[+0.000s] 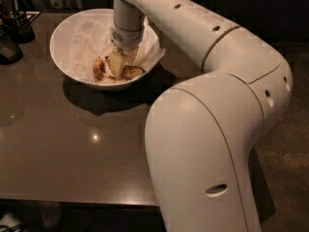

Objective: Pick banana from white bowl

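Observation:
The white bowl (67,37) stands at the back left of the dark table, lined with crumpled white paper (87,35). My gripper (116,65) points straight down inside the bowl, low over the fruit and touching or nearly touching it. A yellow-brown spotted banana end (132,71) shows just right of the gripper. Another brown-spotted piece (98,67) lies just left of it. The gripper partly hides what lies between them, so I cannot tell which is the longer banana.
The dark glossy table (72,144) runs forward to its front edge. A dark holder with utensils (18,25) and a dark object (7,50) stand at the far left. My large white arm (207,129) fills the right side.

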Action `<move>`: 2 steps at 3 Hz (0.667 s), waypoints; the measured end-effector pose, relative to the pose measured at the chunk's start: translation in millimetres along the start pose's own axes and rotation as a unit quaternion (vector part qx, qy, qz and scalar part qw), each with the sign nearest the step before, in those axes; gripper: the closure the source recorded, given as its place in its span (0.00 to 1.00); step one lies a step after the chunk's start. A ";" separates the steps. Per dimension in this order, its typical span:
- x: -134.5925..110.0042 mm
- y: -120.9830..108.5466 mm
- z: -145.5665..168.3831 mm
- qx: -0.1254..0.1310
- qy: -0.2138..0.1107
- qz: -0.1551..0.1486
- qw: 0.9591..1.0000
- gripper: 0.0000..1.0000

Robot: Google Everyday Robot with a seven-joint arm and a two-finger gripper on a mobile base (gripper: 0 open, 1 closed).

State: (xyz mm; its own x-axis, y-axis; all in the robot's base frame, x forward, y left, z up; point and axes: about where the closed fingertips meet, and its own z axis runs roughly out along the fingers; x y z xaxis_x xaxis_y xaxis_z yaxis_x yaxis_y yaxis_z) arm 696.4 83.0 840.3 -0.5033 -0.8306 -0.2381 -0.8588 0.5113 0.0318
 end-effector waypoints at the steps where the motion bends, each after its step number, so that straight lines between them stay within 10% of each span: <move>1: 1.7 -2.8 5.1 0.000 0.002 0.000 1.000 0.71; 2: 1.2 -2.7 3.5 0.000 0.002 0.000 1.000 0.95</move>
State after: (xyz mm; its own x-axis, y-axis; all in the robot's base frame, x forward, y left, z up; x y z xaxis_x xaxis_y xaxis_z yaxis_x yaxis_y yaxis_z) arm 698.5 81.3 836.6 -0.5038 -0.8316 -0.2339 -0.8587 0.5115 0.0312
